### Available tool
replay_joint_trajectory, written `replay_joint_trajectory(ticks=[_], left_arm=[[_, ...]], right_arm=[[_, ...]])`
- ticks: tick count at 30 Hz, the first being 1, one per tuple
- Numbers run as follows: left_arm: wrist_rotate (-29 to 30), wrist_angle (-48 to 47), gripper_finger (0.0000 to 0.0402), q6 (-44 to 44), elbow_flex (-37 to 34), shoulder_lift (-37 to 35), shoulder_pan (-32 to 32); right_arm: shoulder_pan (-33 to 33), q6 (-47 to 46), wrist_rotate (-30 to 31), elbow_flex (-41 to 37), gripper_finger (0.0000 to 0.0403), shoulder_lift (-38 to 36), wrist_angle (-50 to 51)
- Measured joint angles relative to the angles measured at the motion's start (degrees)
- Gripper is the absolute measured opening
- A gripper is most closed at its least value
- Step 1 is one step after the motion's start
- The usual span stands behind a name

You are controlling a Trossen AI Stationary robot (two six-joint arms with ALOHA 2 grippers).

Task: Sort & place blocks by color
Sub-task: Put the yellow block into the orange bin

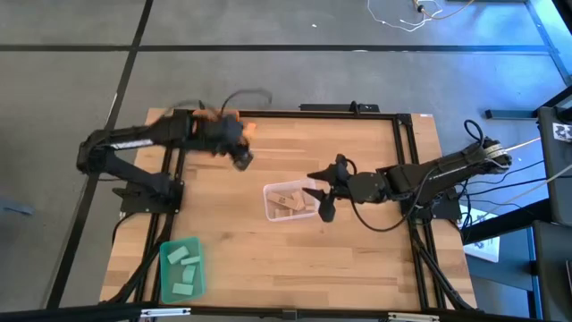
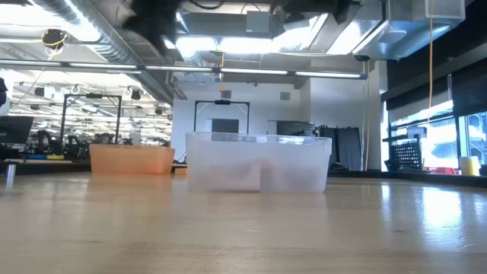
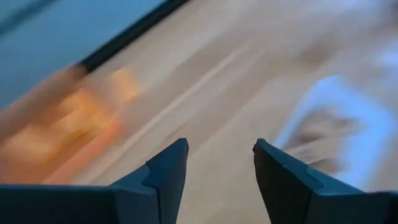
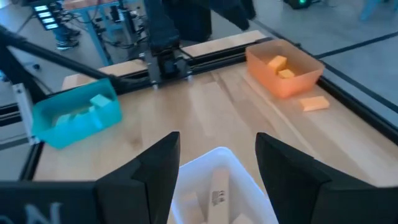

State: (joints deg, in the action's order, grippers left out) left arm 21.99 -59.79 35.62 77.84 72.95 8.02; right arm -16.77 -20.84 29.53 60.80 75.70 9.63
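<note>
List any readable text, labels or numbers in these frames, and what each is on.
"N": white print on the right arm's wrist housing, cut off at the picture's edge; the rest is unreadable.
Dark stamp on a tan block in the clear bin: too blurred to read.
Black-and-white tag off the table: a pattern, no letters.
Nothing else legible.

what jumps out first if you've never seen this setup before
The clear bin of tan blocks sits mid-table, with the right gripper, fingers open, at its edge. The green bin holds mint blocks at the table's near left corner. Across the table, one orange block lies loose beside the orange bin.
</note>
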Motion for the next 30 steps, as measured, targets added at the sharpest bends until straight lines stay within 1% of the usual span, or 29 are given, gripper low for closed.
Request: replay_joint_trajectory(ticks=[1, 3, 4, 5, 8, 10, 13, 14, 17, 19, 21, 23, 26, 30], left_arm=[[-6.0, 4.4, 0.0174, -4.4, 0.0, 0.1, 3.9], [-16.6, 11.7, 0.0174, -9.1, 0.0, 1.2, 10.9], [-20.6, 13.7, 0.0174, -10.2, 0.0, 2.0, 14.5], [-23.1, 14.7, 0.0174, -10.9, 0.0, 2.6, 17.9], [-25.9, 15.0, 0.0174, -12.7, 0.1, 5.4, 26.9], [-28.6, 13.5, 0.0174, -14.9, 0.0, 8.2, 31.2], [-34.7, 13.5, 0.0174, -18.0, 0.0, 12.3, 34.4], [-35.6, 13.5, 0.0174, -19.0, 0.0, 13.8, 35.0], [-35.6, 14.0, 0.0174, -22.1, 0.0, 18.6, 35.1], [-34.3, 14.4, 0.0174, -22.6, 0.0, 22.1, 34.6], [-32.3, 14.6, 0.0174, -22.7, 0.0, 25.3, 33.7], [-28.9, 15.7, 0.0174, -22.7, 0.0, 28.2, 32.6], [-24.9, 17.8, 0.0174, -20.6, 0.0, 31.7, 31.3], [-22.8, 20.0, 0.0174, -15.6, 0.0, 34.5, 30.1]], right_arm=[[0.5, 0.1, 0.0, 0.0, 0.0209, 0.0, 0.0], [1.4, 0.0, 0.0, 0.0, 0.0209, 0.0, 0.0], [1.8, 0.0, 0.0, 0.0, 0.0209, 0.0, 0.0], [2.0, 0.0, 0.0, 0.0, 0.0209, 0.0, 0.1], [2.4, 0.0, 0.0, 0.0, 0.0209, 0.0, 1.2], [2.4, 0.1, 0.1, 0.0, 0.0209, 0.0, 1.8], [2.4, 0.0, 0.7, 0.0, 0.0209, 0.0, 2.7], [2.4, 0.0, 0.7, 0.0, 0.0209, 0.0, 2.9], [2.4, 0.0, 0.8, 0.0, 0.0209, 0.0, 3.2], [2.4, 0.0, 0.8, 0.0, 0.0209, 0.0, 3.7], [2.4, -0.1, 0.8, 0.0, 0.0209, 0.0, 4.4], [2.4, -0.1, 0.8, 0.0, 0.0209, 0.0, 5.5], [2.4, -0.1, 0.8, 0.0, 0.0209, 0.0, 6.5], [2.4, 0.1, 0.8, 0.0, 0.0209, 0.0, 6.6]])
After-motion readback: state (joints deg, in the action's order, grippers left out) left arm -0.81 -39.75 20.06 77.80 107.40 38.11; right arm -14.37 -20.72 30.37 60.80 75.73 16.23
